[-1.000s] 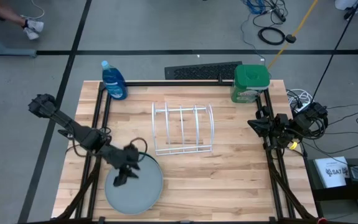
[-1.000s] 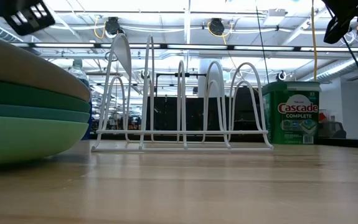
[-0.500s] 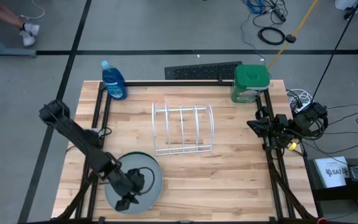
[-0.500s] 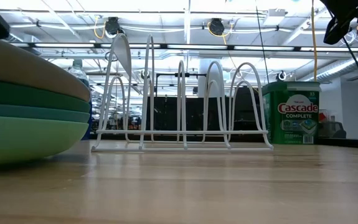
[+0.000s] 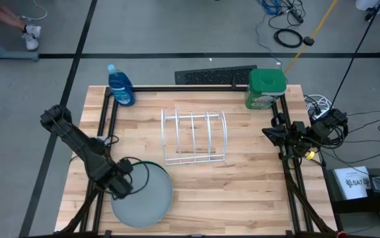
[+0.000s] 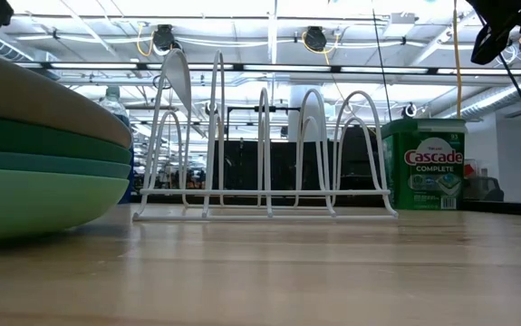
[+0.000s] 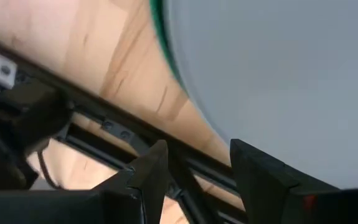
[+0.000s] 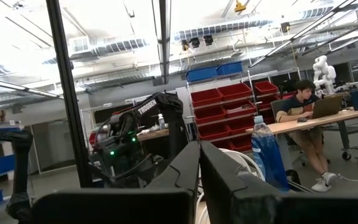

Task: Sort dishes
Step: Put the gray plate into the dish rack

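Four plates lie stacked near the table's near-left corner. The grey plate (image 5: pixel 147 198) (image 6: pixel 24 95) (image 7: pixel 278 81) is on top, then the dark green plate (image 6: pixel 43 136) (image 7: pixel 159 37), the teal plate (image 6: pixel 52 165) and the light green plate (image 6: pixel 43 195), whose underside rests on the wood. My left gripper (image 5: pixel 127 188) (image 7: pixel 197 168) hovers open at the stack's left edge, fingers over the frame rail beside the rim. My right gripper (image 5: pixel 269 132) (image 8: pixel 200 158) waits shut at the table's right edge.
The white wire rack (image 5: pixel 194 137) (image 6: pixel 265 145) stands mid-table. A blue bottle (image 5: pixel 121 86) sits at the far-left corner and a green detergent tub (image 5: pixel 266 88) (image 6: pixel 423 163) at the far-right. Black frame rails (image 5: pixel 104 132) run along both sides. A person (image 8: pixel 303 106) sits far off.
My left gripper swung from over the grey plate's left part toward the table's near edge, then came back to the stack's left rim. The plates stayed where they were.
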`<state>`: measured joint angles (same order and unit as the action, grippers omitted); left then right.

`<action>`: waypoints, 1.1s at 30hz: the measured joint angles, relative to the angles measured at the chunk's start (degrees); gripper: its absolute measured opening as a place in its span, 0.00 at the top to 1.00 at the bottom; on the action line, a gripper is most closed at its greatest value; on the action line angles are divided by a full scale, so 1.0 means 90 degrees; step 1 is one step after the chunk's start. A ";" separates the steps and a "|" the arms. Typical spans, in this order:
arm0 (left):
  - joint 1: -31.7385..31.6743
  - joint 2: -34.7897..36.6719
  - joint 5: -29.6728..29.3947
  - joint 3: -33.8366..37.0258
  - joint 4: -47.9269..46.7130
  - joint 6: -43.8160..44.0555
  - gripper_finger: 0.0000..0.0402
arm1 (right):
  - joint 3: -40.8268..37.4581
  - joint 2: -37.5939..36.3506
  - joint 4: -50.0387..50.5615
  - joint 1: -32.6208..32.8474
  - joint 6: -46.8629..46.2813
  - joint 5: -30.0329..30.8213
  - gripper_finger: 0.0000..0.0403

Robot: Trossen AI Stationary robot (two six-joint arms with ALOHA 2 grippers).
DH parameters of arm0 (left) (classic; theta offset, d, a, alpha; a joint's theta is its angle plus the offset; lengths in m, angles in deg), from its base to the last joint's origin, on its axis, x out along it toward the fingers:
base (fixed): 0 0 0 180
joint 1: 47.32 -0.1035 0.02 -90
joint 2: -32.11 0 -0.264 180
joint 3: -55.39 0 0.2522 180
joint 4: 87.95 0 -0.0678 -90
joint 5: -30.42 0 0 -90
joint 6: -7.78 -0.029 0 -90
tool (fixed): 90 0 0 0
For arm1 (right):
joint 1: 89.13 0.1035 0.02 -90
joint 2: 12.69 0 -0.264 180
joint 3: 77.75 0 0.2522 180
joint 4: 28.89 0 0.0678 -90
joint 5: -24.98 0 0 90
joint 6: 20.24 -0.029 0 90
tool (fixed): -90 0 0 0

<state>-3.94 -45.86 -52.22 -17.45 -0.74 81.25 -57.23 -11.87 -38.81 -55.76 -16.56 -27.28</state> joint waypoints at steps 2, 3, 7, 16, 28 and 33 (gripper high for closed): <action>0.0000 0.0110 0.0000 0.0097 0.0149 0.0196 0.57 | -0.0001 0.0000 0.0000 -0.0002 0.0000 0.0000 0.97; 0.0000 0.0151 0.0000 0.0150 0.0226 0.0272 0.57 | -0.0001 0.0000 0.0000 0.0000 0.0000 0.0000 0.97; 0.0000 0.0172 0.0120 0.0374 0.0562 0.0440 0.57 | 0.0002 0.0000 0.0005 0.0000 0.0000 0.0000 0.97; 0.0207 0.0167 0.0804 0.1121 0.1496 0.0711 0.57 | 0.0002 0.0001 0.0037 0.0000 0.0000 0.0000 0.97; 0.0283 0.0216 0.0664 0.1123 0.1691 0.0801 0.57 | 0.0002 0.0000 0.0041 -0.0001 0.0000 -0.0001 0.97; 0.0284 0.0216 0.0518 0.1123 0.2008 0.0786 0.57 | 0.0002 0.0001 0.0041 0.0000 0.0000 -0.0001 0.97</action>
<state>-1.38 -43.92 -47.56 -7.34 17.33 88.32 -57.22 -11.86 -38.44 -55.76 -16.56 -27.29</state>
